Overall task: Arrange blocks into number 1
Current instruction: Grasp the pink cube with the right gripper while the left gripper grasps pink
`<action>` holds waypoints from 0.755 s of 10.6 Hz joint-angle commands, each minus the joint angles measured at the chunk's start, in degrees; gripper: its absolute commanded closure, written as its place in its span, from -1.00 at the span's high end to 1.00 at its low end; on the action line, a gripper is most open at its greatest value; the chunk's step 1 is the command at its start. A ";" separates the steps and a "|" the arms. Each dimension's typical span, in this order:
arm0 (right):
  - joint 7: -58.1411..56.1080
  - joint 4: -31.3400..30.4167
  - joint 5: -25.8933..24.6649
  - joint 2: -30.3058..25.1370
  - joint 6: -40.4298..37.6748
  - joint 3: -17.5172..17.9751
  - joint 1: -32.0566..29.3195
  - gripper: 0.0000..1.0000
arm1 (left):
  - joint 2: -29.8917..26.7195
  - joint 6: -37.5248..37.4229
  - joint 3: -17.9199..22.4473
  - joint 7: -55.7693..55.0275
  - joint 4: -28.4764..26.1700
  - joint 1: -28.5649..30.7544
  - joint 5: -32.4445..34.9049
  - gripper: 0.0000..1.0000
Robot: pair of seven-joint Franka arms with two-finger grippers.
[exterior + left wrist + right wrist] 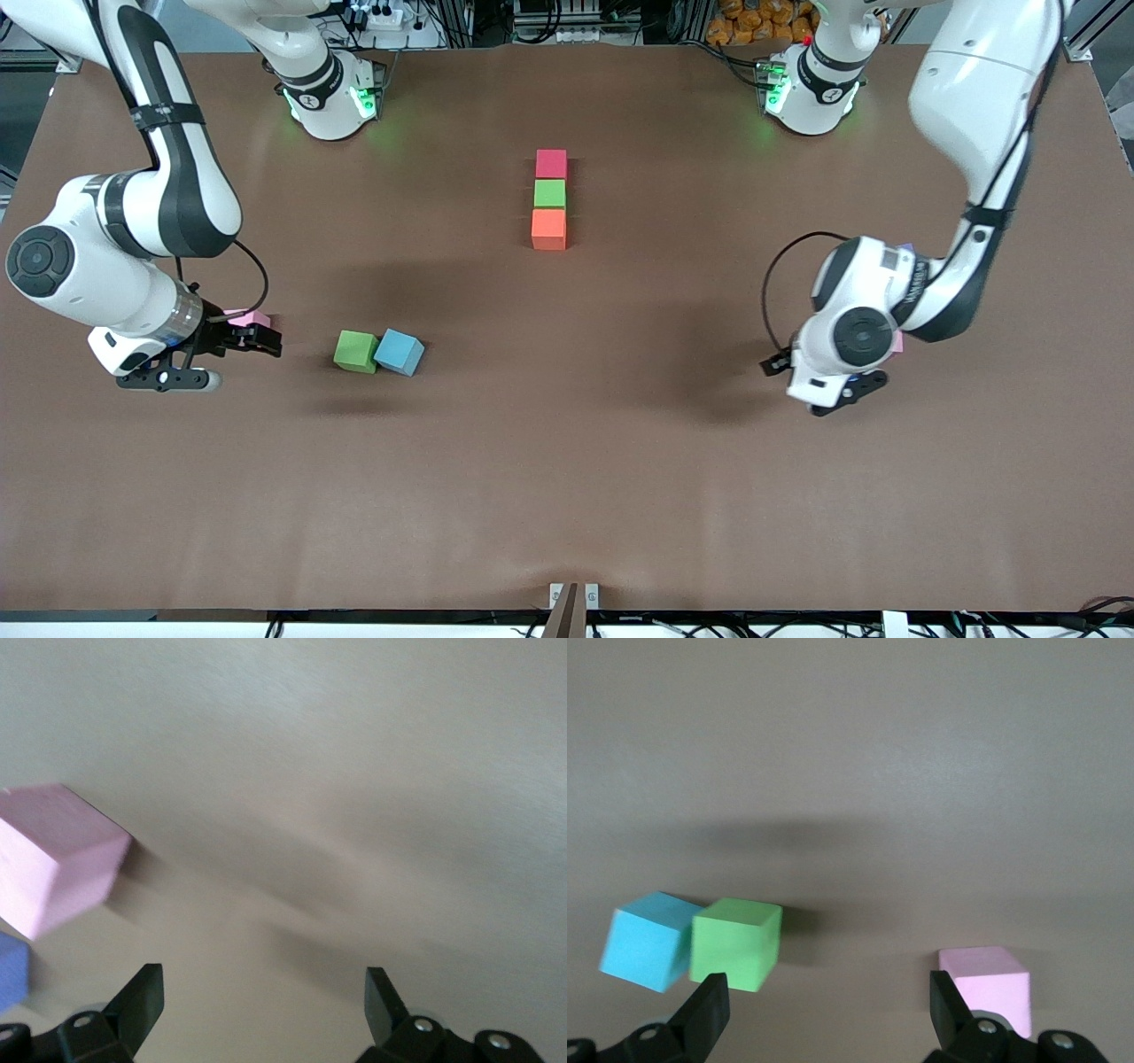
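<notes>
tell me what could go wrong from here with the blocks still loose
1. The loose green block and blue block touch, so grabbing one could drag the other askew.
2. The right gripper, open, sits by a pink block; a careless move may knock it away.
3. The left gripper is open near another pink block and a purple block, mostly hidden under the arm in the front view.
4. Adding to the red, green, orange column could skew it.

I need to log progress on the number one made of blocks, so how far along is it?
Done: a straight column of red block, green block and orange block at mid-table. In hand: nothing; the right gripper is open by a pink block, the left gripper open beside another pink block. Left: the loose green block, the light blue block, the purple block and both pink blocks.
</notes>
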 commanded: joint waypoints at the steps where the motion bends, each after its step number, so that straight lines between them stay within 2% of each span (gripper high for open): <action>1: -11.78 -3.53 -0.20 -2.92 0.99 0.40 -3.71 1.00 | -3.53 5.90 -0.83 8.16 -6.61 6.36 3.25 1.00; 5: -20.60 -4.84 -0.38 1.46 0.90 0.40 -8.10 1.00 | -5.11 5.21 -0.83 26.17 -8.45 12.96 4.32 1.00; 8: -20.45 -8.35 -0.47 2.62 1.69 0.31 -10.31 1.00 | -4.58 5.12 -0.74 29.36 -9.16 13.06 4.32 1.00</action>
